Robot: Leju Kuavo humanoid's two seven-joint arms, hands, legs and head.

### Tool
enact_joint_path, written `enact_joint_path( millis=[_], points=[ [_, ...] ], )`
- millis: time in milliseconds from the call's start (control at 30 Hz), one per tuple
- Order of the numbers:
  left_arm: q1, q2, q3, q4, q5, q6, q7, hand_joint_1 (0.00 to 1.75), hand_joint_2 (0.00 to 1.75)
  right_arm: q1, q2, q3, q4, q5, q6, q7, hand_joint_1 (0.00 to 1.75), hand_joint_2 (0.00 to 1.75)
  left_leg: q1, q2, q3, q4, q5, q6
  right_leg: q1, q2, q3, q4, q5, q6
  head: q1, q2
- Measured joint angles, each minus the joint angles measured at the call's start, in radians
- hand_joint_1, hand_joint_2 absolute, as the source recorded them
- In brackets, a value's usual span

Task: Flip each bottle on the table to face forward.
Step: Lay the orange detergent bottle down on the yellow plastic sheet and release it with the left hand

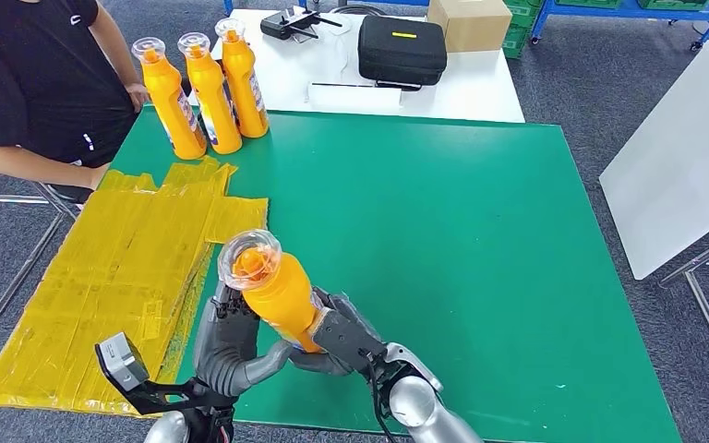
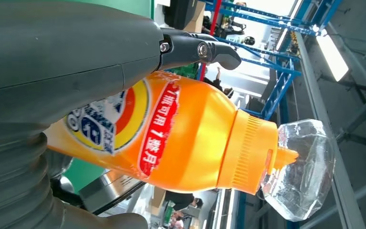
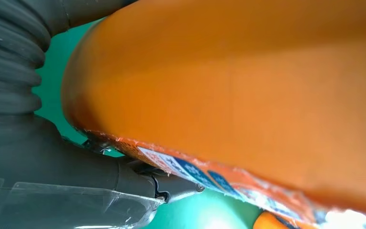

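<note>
Above the near edge of the green tabletop (image 1: 480,240) we held one orange bottle (image 1: 282,293) with left hand (image 1: 229,340) and right hand (image 1: 346,334) fingers closed around it, while three bottles (image 1: 208,90) stood at the far corner, apparently finished.

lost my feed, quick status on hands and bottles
Both hands, left hand and right hand, grip the orange bottle above the green table. Three bottles upright at far left corner. Person's hand beside them; nothing blocking.
</note>
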Motion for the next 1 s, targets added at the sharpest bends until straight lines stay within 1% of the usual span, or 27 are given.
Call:
enact_joint_path(
  millis=[133,233,333,467,667,767,900,1000],
  points=[
    [0.003,0.002,0.014,0.001,-0.058,0.044,-0.006,0.00,1.75,-0.002,0.017,0.029,0.028,0.035,-0.002,0.001,1.75,1.75,0.000,0.000,0.000,0.000,0.000,0.000,0.000,0.000,-0.001,0.000,0.000,0.000,0.000,0.000],
    [-0.003,0.015,0.024,0.009,-0.200,0.122,-0.001,0.00,1.75,0.000,0.022,0.061,0.047,0.054,-0.004,0.002,1.75,1.75,0.000,0.000,0.000,0.000,0.000,0.000,0.000,0.000,-0.007,0.000,0.000,0.000,0.000,0.000],
    [-0.023,0.048,0.027,0.036,-0.359,0.185,0.013,0.00,1.75,0.003,0.018,0.087,0.062,0.058,-0.007,0.008,1.75,1.75,0.000,-0.001,0.000,-0.001,0.000,-0.001,0.000,0.000,-0.008,0.000,-0.001,-0.001,0.000,0.000],
    [-0.040,0.096,0.025,0.098,-0.437,0.188,0.016,0.00,1.75,0.005,0.005,0.105,0.086,0.059,-0.008,0.013,1.75,1.75,0.000,0.000,-0.001,-0.001,0.000,-0.001,0.000,0.000,-0.001,0.000,0.000,-0.001,0.000,0.000],
    [-0.057,0.162,0.005,0.184,-0.475,0.165,0.010,0.00,1.75,0.006,-0.010,0.121,0.119,0.059,-0.007,0.008,1.75,1.75,0.000,0.000,-0.001,0.000,0.000,0.000,0.000,0.000,-0.001,0.000,0.000,-0.001,0.001,0.000],
    [-0.064,0.183,-0.007,0.211,-0.479,0.164,0.010,0.01,1.75,0.007,-0.012,0.124,0.132,0.060,-0.007,0.007,1.75,1.75,0.000,-0.001,-0.001,0.000,0.000,0.000,0.000,0.000,-0.001,0.000,0.000,-0.001,0.001,0.000],
    [-0.069,0.204,-0.021,0.238,-0.464,0.156,0.006,1.75,1.75,0.007,-0.018,0.131,0.142,0.060,-0.007,0.007,1.75,1.75,0.000,-0.001,-0.001,-0.001,0.000,0.000,0.000,0.000,-0.001,0.000,0.000,-0.001,0.001,0.000],
    [-0.067,0.215,-0.029,0.250,-0.416,0.135,-0.013,1.75,1.75,0.007,-0.021,0.138,0.143,0.059,-0.007,0.003,1.75,1.75,0.000,0.000,-0.001,-0.001,0.000,0.000,0.000,0.000,-0.001,0.000,0.000,-0.001,0.001,0.000]
  ],
)
